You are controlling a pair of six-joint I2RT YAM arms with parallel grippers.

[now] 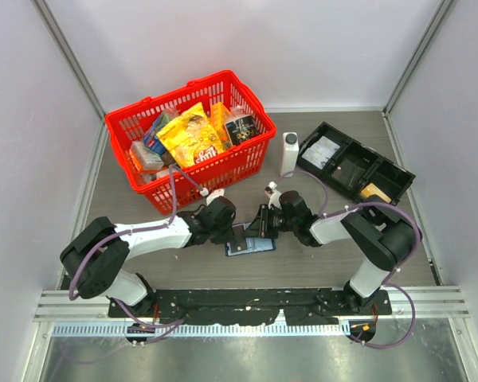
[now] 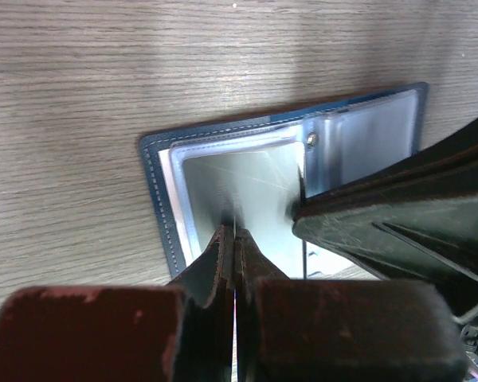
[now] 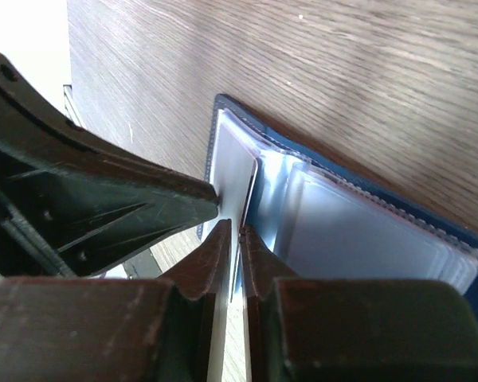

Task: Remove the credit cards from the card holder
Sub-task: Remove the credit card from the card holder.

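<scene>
Card holder (image 1: 247, 241) open flat on table (image 1: 319, 267). L gripper (image 2: 235, 232) jaws pressed together on sleeve (image 2: 239, 179); R gripper (image 3: 236, 231) nearly closed round pale leaf (image 3: 235, 171), grip unclear. We fear R nips sleeve, not card: holder drags.

Only half-readable txt: a red word on the yellow snack bag (image 1: 190, 135) in the red basket (image 1: 251, 156), approx. "chili", too small to confirm. Black packet (image 1: 241, 127) beside it has gold print, illegible. White bottle (image 1: 290, 153) and the white packets (image 1: 322, 151) in the black tray (image 1: 394, 171): print too small to read.
</scene>
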